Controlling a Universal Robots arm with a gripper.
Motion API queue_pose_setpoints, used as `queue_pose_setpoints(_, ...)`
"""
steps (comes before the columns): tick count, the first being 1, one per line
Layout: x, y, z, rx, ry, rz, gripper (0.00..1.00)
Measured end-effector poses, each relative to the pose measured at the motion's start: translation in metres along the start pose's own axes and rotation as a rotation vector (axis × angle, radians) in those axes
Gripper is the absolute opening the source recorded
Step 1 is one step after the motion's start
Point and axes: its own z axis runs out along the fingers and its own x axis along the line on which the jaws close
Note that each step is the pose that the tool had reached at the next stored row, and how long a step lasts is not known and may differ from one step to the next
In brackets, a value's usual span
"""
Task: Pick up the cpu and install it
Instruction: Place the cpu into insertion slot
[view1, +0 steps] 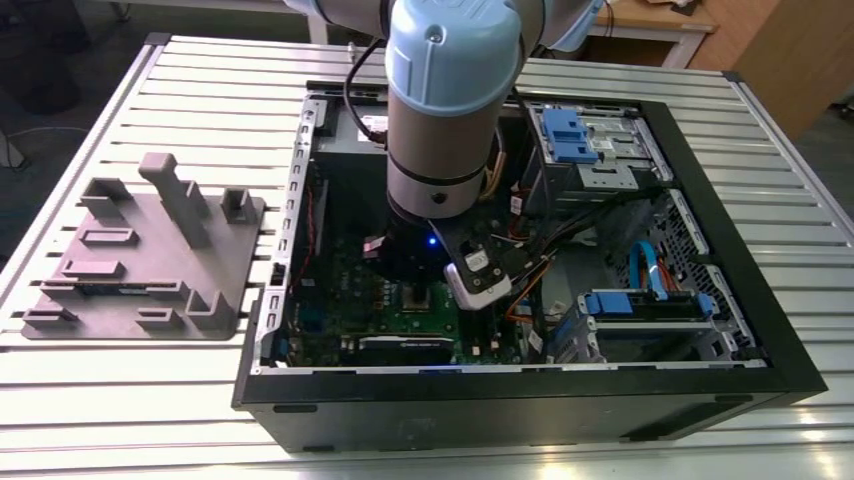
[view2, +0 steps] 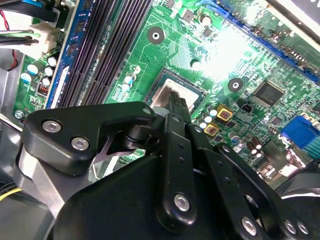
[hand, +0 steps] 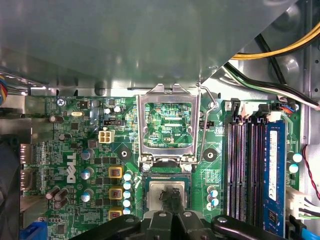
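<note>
Cpu (hand: 154, 192): sits flat in the open socket on the green motherboard (hand: 75, 150), silvery top up, inside the computer case (view1: 534, 405).
Gripper (hand: 171, 195): hangs right over the cpu's middle, seen in both wrist views.
Fingers (view2: 177, 106): drawn close together, pinch nothing, point down at the metal top; cannot tell contact from a slight gap.
Socket frame (hand: 168, 96): stands flipped open just beside the cpu, shows board through its window.
Memory slots (hand: 239, 170): run long and black near the socket.
Blue memory stick (hand: 274, 165): stands in the slot farthest from the socket.
Yellow cable (hand: 280, 49): crosses the bare metal case wall beyond the slots.
Arm (view1: 441, 110): reaches down into the case from above in the exterior view, hides much of the board beneath.
Blue drive brackets (view1: 577, 135): sit in the case toward the exterior view's right.
Grey tray (view1: 147, 265): lies on the slatted metal table (view1: 120, 410) at the exterior view's left, outside the case, well apart from the cpu.
</note>
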Motion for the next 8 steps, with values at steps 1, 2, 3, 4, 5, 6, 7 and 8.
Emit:
queue_pose_setpoints(1,0.0000,0.0000,0.0000,-0.0001,-0.0001,0.000,0.10)
queue_pose_setpoints(2,0.0000,0.0000,0.0000,0.0000,0.0000,0.000,0.10)
queue_pose_setpoints(3,0.0004,0.0000,0.0001,0.0001,-0.0001,0.000,0.10)
queue_pose_setpoints(4,0.0010,0.0000,0.0004,0.0000,0.0000,0.000,0.10)
queue_pose_setpoints(5,0.0017,0.0000,0.0007,0.0000,-0.0001,0.000,0.10)
queue_pose_setpoints(6,0.0024,0.0000,0.0011,0.0000,0.0000,0.000,0.10)
queue_pose_setpoints(7,0.0028,0.0000,0.0018,0.0000,0.0000,0.000,0.10)
queue_pose_setpoints(8,0.0028,-0.0001,0.0033,0.0001,0.0000,0.000,0.10)
